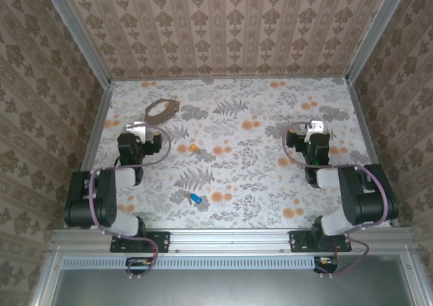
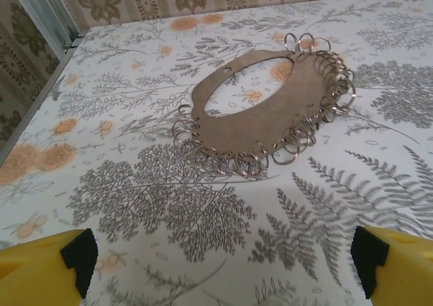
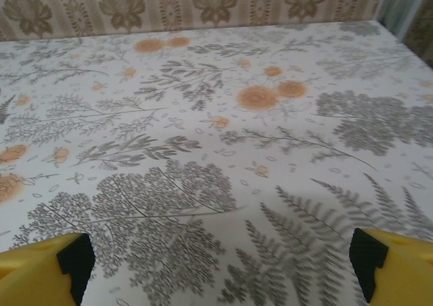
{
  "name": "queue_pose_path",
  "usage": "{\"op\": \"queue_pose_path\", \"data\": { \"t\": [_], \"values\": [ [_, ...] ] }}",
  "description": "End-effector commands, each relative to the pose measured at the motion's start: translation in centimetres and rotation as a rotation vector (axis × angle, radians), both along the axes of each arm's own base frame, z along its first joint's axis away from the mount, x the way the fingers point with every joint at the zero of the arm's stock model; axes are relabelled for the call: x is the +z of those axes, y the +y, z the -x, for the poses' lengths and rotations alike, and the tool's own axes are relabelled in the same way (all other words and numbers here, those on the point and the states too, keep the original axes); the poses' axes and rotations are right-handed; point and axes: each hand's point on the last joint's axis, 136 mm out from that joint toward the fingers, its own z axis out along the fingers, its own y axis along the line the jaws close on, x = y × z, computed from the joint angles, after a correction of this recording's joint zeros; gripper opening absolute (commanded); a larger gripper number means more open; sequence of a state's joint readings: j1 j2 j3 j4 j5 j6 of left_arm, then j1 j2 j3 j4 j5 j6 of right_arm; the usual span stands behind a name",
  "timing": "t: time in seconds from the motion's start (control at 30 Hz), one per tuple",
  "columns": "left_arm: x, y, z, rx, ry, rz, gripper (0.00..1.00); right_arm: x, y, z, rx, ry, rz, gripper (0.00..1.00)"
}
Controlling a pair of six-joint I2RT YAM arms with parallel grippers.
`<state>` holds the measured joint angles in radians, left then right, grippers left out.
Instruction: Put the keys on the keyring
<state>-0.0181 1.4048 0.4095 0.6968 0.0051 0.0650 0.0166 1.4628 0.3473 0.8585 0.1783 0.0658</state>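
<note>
Left gripper (image 2: 225,258), right gripper (image 3: 222,262), jaws wide apart, above floral table (image 1: 257,164); keyring (image 2: 304,96) beyond left

The keyring (image 2: 301,99) is a matt brown board (cardboard-like) edged with shiny metal wire rings (image 2: 245,162); the table (image 2: 169,204) looks matt, printed, smooth.

Floral table (image 1: 270,177): keyring (image 1: 162,110) far-left, flat; yellow key (image 1: 193,146) mid; blue key (image 1: 195,198) nr front edge.

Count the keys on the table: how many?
2. The yellow-orange-headed key lies left of centre; the blue-headed key lies nearer the front edge, almost straight below it in the top view. Others may be hidden.
</note>
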Motion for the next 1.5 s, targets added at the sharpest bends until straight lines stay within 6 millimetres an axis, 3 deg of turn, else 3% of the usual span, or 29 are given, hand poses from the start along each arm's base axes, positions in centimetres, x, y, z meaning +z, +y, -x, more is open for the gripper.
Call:
{"op": "queue_pose_path", "data": {
  "t": [0.0, 0.07, 0.13, 0.17, 0.27, 0.37, 0.53, 0.67, 0.8, 0.97, 1.17, 1.47],
  "values": [
    [5.8, 0.8, 0.1, 0.077, -0.013, 0.066, 1.00, 4.2, -1.2, 1.1, -0.067, -0.096, -0.021, 1.00],
    [8.3, 1.8, 0.3, 0.160, 0.017, 0.118, 1.00, 6.6, -0.7, 1.6, -0.036, -0.096, -0.018, 1.00],
    [9.4, 4.4, 0.9, 0.392, 0.087, 0.240, 1.00, 8.8, -0.9, 2.3, -0.062, -0.081, -0.058, 1.00],
    [9.6, 4.9, 0.6, 0.415, 0.113, 0.266, 1.00, 9.3, -1.1, 2.6, -0.087, -0.064, -0.088, 1.00],
    [10.0, 3.5, -2.9, 0.273, 0.186, 0.334, 1.00, 10.0, -1.5, 3.6, -0.140, 0.014, -0.164, 1.00],
    [7.6, 2.6, -6.6, 0.209, 0.357, 0.323, 1.00, 10.1, -1.1, 4.1, -0.148, 0.053, -0.219, 1.00],
    [2.5, -1.0, -12.1, 0.058, 0.546, 0.271, 1.00, 9.8, -0.1, 4.5, -0.112, 0.085, -0.268, 1.00],
    [-2.6, -3.7, -13.9, -0.023, 0.686, 0.191, 1.00, 9.5, 1.2, 4.7, -0.046, 0.140, -0.282, 1.00],
    [-4.9, -6.8, -14.9, -0.110, 0.697, 0.219, 1.00, 9.9, 0.9, 5.4, -0.046, 0.163, -0.242, 1.00],
    [-5.5, -8.9, -15.2, -0.173, 0.762, 0.250, 1.00, 10.5, 1.0, 6.0, -0.028, 0.169, -0.224, 1.00],
    [-7.7, -11.8, -12.9, -0.202, 0.882, 0.346, 1.00, 10.4, 1.0, 6.2, -0.045, 0.177, -0.254, 0.99],
    [-7.8, -22.4, -7.2, -0.390, 0.907, 0.292, 1.00, 8.9, 2.2, 5.2, -0.040, 0.199, -0.389, 0.99]
  ]
}}
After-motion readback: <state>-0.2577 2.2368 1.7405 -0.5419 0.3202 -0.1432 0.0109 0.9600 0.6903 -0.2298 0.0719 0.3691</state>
